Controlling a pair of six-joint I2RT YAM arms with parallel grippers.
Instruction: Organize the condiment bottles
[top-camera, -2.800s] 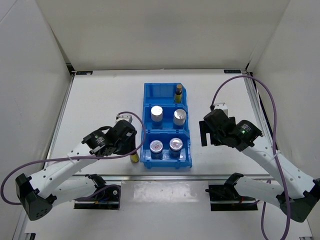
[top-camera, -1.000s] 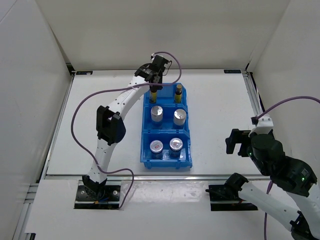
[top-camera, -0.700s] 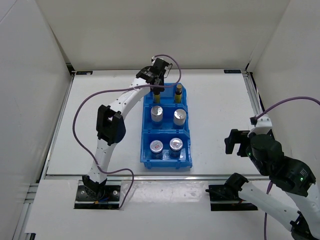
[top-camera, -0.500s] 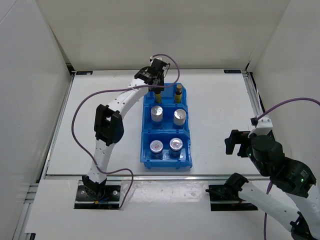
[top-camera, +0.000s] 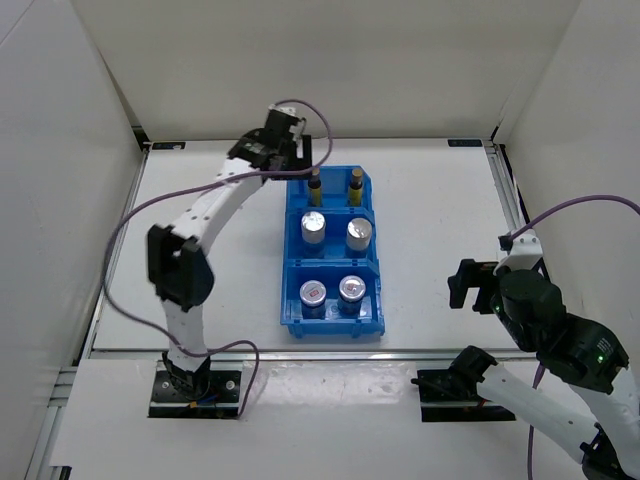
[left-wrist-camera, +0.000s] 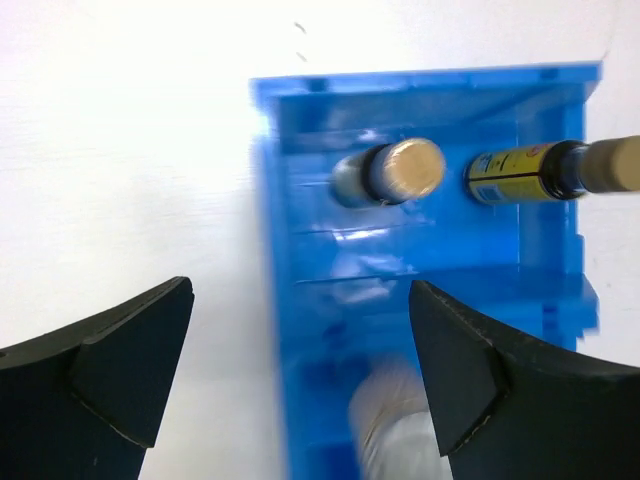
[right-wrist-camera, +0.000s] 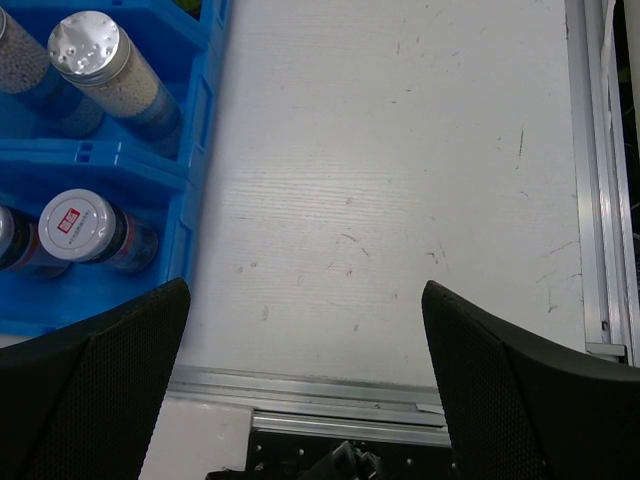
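Top external view: the two slim condiment bottles (top-camera: 315, 187) stand upright side by side in the far compartment of the blue bin (top-camera: 284, 300), not touching each other. The left hand (top-camera: 300, 165) hovers by the bin's far left corner, its fingers spread wide and pinching nothing. Its wrist view looks down between the black fingers (left-wrist-camera: 110, 370) at both bottles, which are clear of either finger. Four silver-lidded jars (top-camera: 314, 228) sit in pairs in the middle and near compartments. The right hand (top-camera: 470, 285) hangs well to the right of the bin over the tabletop (top-camera: 200, 250), fingers likewise spread and empty.
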